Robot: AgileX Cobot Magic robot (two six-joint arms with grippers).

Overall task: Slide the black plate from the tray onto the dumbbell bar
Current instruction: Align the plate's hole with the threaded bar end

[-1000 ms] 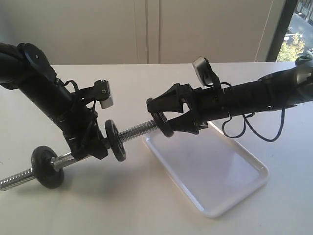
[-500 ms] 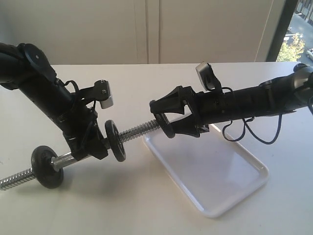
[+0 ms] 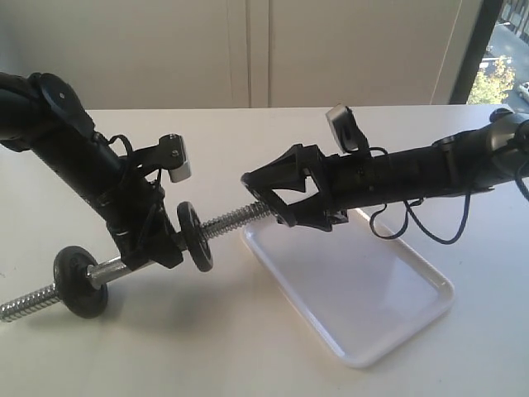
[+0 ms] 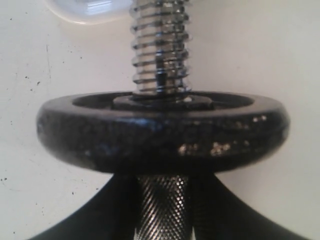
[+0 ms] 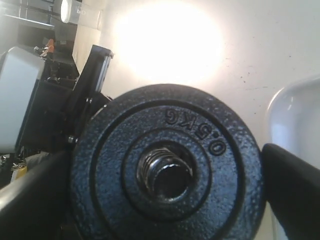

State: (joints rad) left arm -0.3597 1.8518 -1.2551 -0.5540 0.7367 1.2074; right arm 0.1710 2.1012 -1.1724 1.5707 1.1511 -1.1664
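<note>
Pale tabletop (image 3: 231,347) spreads under both arms. Your right gripper (image 3: 266,198) is closed on the black plate (image 5: 167,165), near a corner of the tray (image 3: 397,306). Only the right wrist view shows the threaded tip of the dumbbell bar (image 5: 165,175) inside its hole. Your left gripper (image 3: 153,248) clamps the knurled middle, right behind a black disc (image 4: 162,132).

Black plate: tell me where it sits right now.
The black plate is mid-frame in the exterior view, gripped by the right tool, with the dumbbell bar tip through its hole, beside the tray left corner.
</note>
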